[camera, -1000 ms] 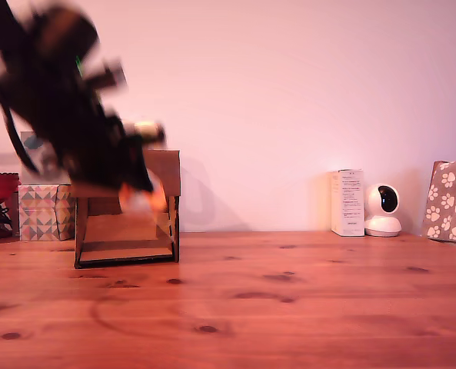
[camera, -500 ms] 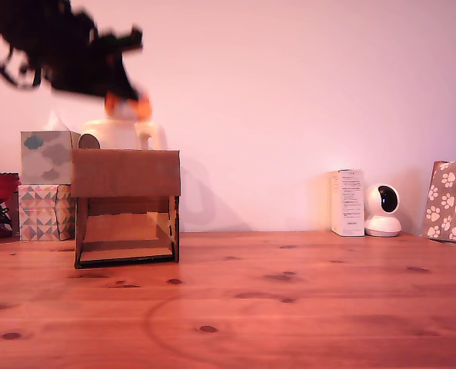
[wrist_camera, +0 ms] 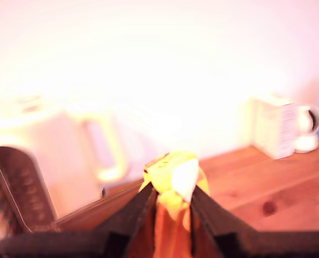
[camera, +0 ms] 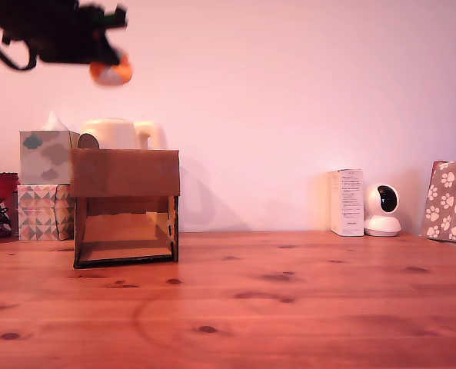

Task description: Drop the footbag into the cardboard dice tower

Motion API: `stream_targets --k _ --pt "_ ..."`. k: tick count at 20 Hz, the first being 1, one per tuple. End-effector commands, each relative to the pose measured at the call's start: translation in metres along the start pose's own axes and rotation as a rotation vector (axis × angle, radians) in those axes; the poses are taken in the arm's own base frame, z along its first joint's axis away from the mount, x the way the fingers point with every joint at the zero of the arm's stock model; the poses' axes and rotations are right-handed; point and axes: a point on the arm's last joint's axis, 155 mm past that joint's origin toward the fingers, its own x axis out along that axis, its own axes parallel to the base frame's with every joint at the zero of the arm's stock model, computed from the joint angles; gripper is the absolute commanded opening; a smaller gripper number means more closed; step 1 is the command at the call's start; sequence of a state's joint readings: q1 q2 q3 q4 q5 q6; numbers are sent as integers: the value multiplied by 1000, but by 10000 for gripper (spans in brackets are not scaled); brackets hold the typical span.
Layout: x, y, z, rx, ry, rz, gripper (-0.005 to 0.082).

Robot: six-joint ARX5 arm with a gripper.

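Footbag: orange, white and yellow ball, held in the air at the top left of the exterior view, high over the tower, roughly above its middle
Gripper: 2 dark fingers closed on the footbag, ball sticking out past the tips in the wrist view
Arm: dark and blurred in the top left corner of the exterior view
Tower: brown cardboard, upright on the table, left side; top opening not visible from either camera
Tower tray: lower front opening looks bare, no ball in it
Behind tower: cream kettle, stacked tissue boxes to its left
Far right of exterior view: white box, small white camera, paw-print bag, all well apart from the tower
Done: footbag picked up and lifted clear above the tower
Left: line up over the top opening, probably come lower, let go
Progress: judged past halfway, drop not yet made
Risk: release from this height could miss or bounce off the rim
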State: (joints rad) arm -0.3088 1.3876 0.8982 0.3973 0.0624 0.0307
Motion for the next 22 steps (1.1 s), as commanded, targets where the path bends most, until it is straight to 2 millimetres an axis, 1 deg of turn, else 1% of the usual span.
stream_targets --k 1,3,5,8,10,12,15,18,19,20,21,22 --pt "17 3 -4 -1 34 -16 110" --pt "35 10 -10 -8 85 -18 110" --pt "52 13 -15 -17 133 -36 110" --pt "79 22 -28 -34 219 -41 110" --pt "93 28 -34 -40 253 -33 110" --pt "100 32 -40 -45 275 -29 110" --pt "102 34 -49 -50 296 -29 111" --pt "103 34 -46 -22 287 -32 119" --pt "103 34 -45 -3 280 -36 198" --pt "103 34 -43 6 278 -38 395" --pt "102 34 -44 2 290 -38 621" --pt "101 34 -46 0 308 -38 752"
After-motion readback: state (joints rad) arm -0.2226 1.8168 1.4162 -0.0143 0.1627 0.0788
